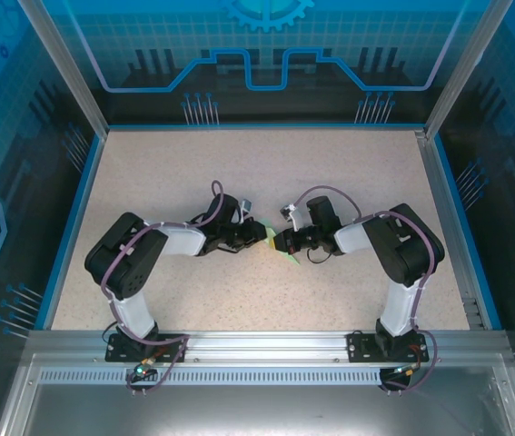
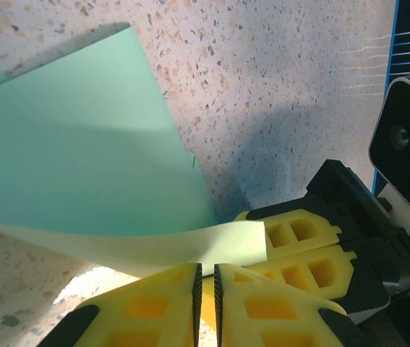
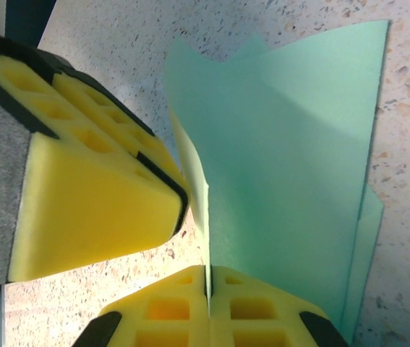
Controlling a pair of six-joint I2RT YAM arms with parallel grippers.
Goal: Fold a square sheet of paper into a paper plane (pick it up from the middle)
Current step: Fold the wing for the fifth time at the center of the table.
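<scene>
sheet of paper (image 3: 291,144) at table (image 1: 239,163) centre, left hand (image 2: 206,269) at its left, right hand (image 3: 207,269) at its right

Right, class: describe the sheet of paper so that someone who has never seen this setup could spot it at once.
On the speckled beige table, look to the middle, where the left pincer and the right pincer meet tip to tip. Pinched in the right one is the sheet of paper. It alone is pale mint green: thin, plain and bent, unlike the yellow foam fingers.
</scene>
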